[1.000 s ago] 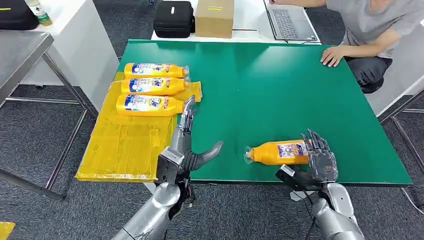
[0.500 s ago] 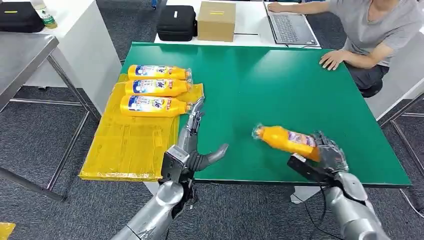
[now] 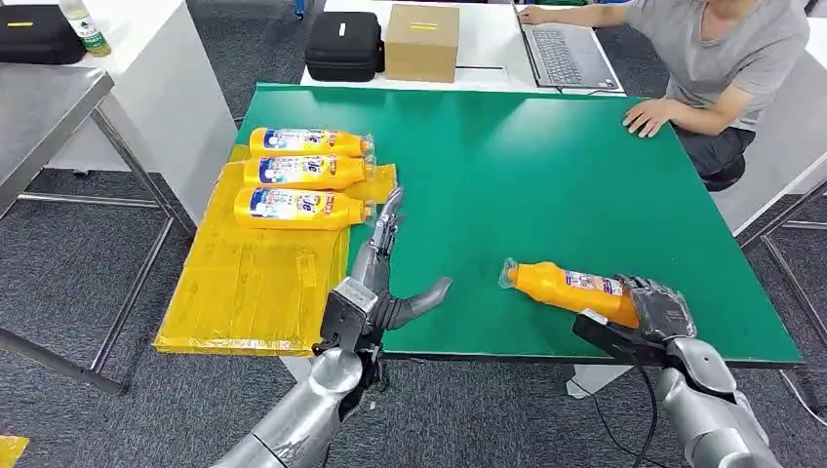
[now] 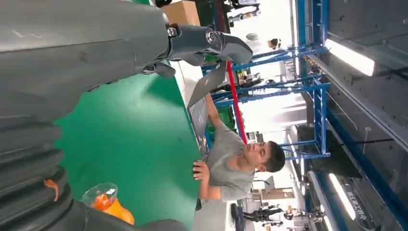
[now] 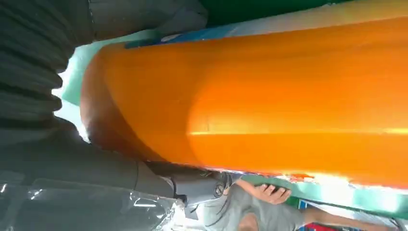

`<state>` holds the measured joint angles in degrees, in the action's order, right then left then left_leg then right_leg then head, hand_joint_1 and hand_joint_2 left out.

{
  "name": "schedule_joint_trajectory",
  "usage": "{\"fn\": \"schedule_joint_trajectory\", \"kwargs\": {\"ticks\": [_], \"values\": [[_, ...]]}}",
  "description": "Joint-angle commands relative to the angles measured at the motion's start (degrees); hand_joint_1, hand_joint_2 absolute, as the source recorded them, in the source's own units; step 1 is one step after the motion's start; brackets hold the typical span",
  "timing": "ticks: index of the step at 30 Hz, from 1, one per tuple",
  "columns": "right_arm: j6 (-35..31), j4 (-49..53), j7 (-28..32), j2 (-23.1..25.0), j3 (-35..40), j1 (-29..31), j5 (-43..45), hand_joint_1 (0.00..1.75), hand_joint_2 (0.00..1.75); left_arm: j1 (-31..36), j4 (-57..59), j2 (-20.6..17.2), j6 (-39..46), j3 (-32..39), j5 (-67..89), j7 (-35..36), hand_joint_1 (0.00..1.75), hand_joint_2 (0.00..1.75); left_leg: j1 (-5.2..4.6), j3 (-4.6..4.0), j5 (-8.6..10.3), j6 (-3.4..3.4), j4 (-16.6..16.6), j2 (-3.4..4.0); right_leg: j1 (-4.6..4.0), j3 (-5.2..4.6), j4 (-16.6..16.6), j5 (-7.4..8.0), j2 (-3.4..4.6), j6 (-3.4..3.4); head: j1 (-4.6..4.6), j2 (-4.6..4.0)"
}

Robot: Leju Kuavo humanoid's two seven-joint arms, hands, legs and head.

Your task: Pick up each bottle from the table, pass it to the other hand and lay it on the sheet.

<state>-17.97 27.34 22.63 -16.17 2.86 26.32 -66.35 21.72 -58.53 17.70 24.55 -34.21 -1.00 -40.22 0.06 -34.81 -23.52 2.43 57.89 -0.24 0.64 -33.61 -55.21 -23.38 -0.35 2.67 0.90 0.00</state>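
Observation:
My right hand (image 3: 651,314) grips the base of an orange bottle (image 3: 571,288), resting on the green table (image 3: 546,166) near its front right, cap pointing left. The same orange bottle (image 5: 269,96) sits close against the right hand in the right wrist view. My left hand (image 3: 382,278) is open at the table's front edge, fingers stretched forward and thumb out toward the bottle, holding nothing. The bottle's clear cap (image 4: 98,195) shows in the left wrist view. Three orange bottles (image 3: 302,175) lie side by side at the far end of the yellow sheet (image 3: 249,278).
A person (image 3: 722,58) sits at the table's far right corner with a hand (image 3: 649,115) resting on the green top. A laptop (image 3: 566,44), a cardboard box (image 3: 421,41) and a black case (image 3: 343,45) stand on the white table behind.
My right hand took hold of the bottle and swung its cap end toward the far side. My left hand edged slightly to the right, still open.

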Motion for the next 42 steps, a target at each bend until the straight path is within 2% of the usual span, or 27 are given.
{"fn": "schedule_joint_trajectory", "kwargs": {"ticks": [1,2,4,5,6,7,9,12,13,18,20,23,26,29,33,37,42], "values": [[-4.3,-2.2,9.1,4.6,-5.3,-5.0,8.7,1.75,1.75,1.0,1.3,-1.3,1.5,-1.7,0.1,0.2,0.0,1.75,0.08,0.11,-0.03,-0.11,-0.1,-0.04,-0.08,0.15,0.1,-0.03,-0.04,-0.1,0.0,0.0],[-7.8,-1.0,12.0,6.1,-7.8,-5.3,12.2,1.75,1.75,0.9,1.5,-1.2,1.0,-1.2,-0.6,0.2,0.0,1.75,0.09,0.17,-0.03,-0.17,-0.2,-0.05,-0.09,0.21,0.2,-0.04,-0.05,-0.15,-0.02,0.0],[-9.2,-0.5,14.1,6.9,-9.5,-5.3,15.0,1.75,1.75,0.9,1.9,-1.0,0.9,-0.9,-1.0,0.2,0.0,1.75,0.08,0.09,-0.05,-0.19,-0.1,0.02,-0.08,0.1,0.1,-0.03,0.04,-0.14,-0.02,0.0],[-12.1,4.5,17.4,8.9,-10.9,-6.8,23.9,1.75,1.75,0.7,3.1,-0.3,-0.8,0.5,-2.8,0.2,0.0,1.75,0.09,0.06,-0.08,-0.17,-0.1,0.1,-0.09,0.07,0.1,-0.02,0.11,-0.12,0.0,0.0],[-14.5,9.0,17.4,8.8,-7.2,-8.8,31.6,1.75,1.75,0.7,4.3,0.3,-1.9,1.5,-4.1,0.2,0.0,1.75,0.07,0.04,-0.07,-0.2,-0.1,0.07,-0.07,0.05,0.1,-0.02,0.09,-0.14,-0.02,0.0],[-14.5,9.0,17.4,8.8,-7.2,-8.8,31.6,1.75,1.75,0.7,4.3,0.3,-1.9,1.5,-4.1,0.2,0.0,1.75,0.08,-0.04,-0.08,-0.18,-0.1,0.16,-0.08,-0.07,0.1,0.01,0.18,-0.12,0.0,0.0],[-17.9,16.5,17.4,8.6,-2.9,-12.0,41.6,1.75,1.75,0.8,5.1,1.3,-0.8,2.9,-4.9,0.2,0.0,1.75,0.06,-0.12,-0.08,-0.17,-0.1,0.15,-0.06,-0.16,0.0,0.01,0.18,-0.13,0.02,0.0],[-21.6,22.2,17.4,7.5,4.3,-14.6,48.8,1.75,1.75,0.9,4.7,1.8,2.1,4.8,-5.3,0.2,0.0,1.75,0.04,-0.33,-0.06,-0.16,-0.1,0.1,-0.03,-0.33,0.0,-0.05,0.11,-0.13,0.04,0.0],[-21.6,22.2,17.4,7.5,4.3,-14.6,48.8,1.75,1.75,0.9,4.7,1.8,2.1,4.8,-5.3,0.2,0.0,1.75,0.05,-0.59,-0.01,-0.1,0.0,0.04,-0.04,-0.5,0.0,0.0,0.04,-0.08,-0.02,0.0],[-22.0,25.9,17.4,10.6,1.3,-15.7,45.3,1.75,1.75,-0.3,2.4,2.1,7.0,7.8,-4.4,0.2,0.0,1.75,0.02,-0.47,-0.13,-0.17,-0.1,0.25,-0.01,-0.47,-0.1,-0.06,0.25,-0.13,0.02,0.0],[-22.0,27.2,17.4,10.9,2.3,-16.0,46.0,1.75,1.75,-1.0,1.6,2.0,9.3,8.8,-3.9,0.2,0.0,1.75,0.01,-0.54,-0.1,-0.18,-0.1,0.18,0.0,-0.55,-0.1,-0.06,0.17,-0.14,0.02,0.0],[-22.0,27.0,17.4,11.4,4.7,-15.3,46.7,1.75,1.75,-0.1,5.8,2.3,6.9,9.8,-7.3,0.2,0.0,1.75,0.04,-0.69,-0.05,-0.14,-0.1,0.07,-0.03,-0.63,0.0,-0.05,0.08,-0.06,0.0,0.0],[-22.0,27.5,17.4,12.3,6.1,-14.2,45.7,1.75,1.75,1.9,12.0,2.3,2.0,7.1,-15.0,0.2,0.0,1.75,0.02,-0.53,-0.11,-0.17,-0.1,0.25,-0.01,-0.55,0.0,-0.07,0.25,-0.09,0.0,0.0],[-22.0,26.4,17.4,14.0,8.5,-11.9,44.8,1.75,1.75,1.9,11.4,2.3,2.5,3.4,-16.0,0.2,0.0,1.75,0.04,-0.71,-0.05,-0.13,0.0,0.16,-0.03,-0.69,-0.1,-0.03,0.16,-0.05,0.0,0.0],[-22.0,24.3,17.4,16.1,11.3,-8.8,46.4,1.75,1.75,1.7,11.4,2.3,1.6,-0.4,-18.3,0.2,0.0,1.75,0.01,-0.51,-0.15,-0.19,-0.1,0.34,0.0,-0.56,-0.1,-0.09,0.34,-0.1,0.02,0.0],[-22.0,23.5,17.4,18.4,11.4,-6.8,46.6,1.75,1.75,1.8,11.8,2.3,0.9,-3.6,-19.8,0.2,0.0,1.75,0.01,-0.51,-0.13,-0.18,-0.1,0.28,0.01,-0.56,-0.1,-0.11,0.27,-0.1,0.0,0.0],[-22.0,21.7,17.4,19.4,12.7,-5.4,46.2,1.75,1.75,2.0,11.8,2.3,2.4,-4.4,-19.3,0.2,0.0,1.75,0.0,-0.39,-0.17,-0.22,-0.1,0.29,0.02,-0.46,-0.1,-0.16,0.28,-0.13,0.02,0.0]]}}
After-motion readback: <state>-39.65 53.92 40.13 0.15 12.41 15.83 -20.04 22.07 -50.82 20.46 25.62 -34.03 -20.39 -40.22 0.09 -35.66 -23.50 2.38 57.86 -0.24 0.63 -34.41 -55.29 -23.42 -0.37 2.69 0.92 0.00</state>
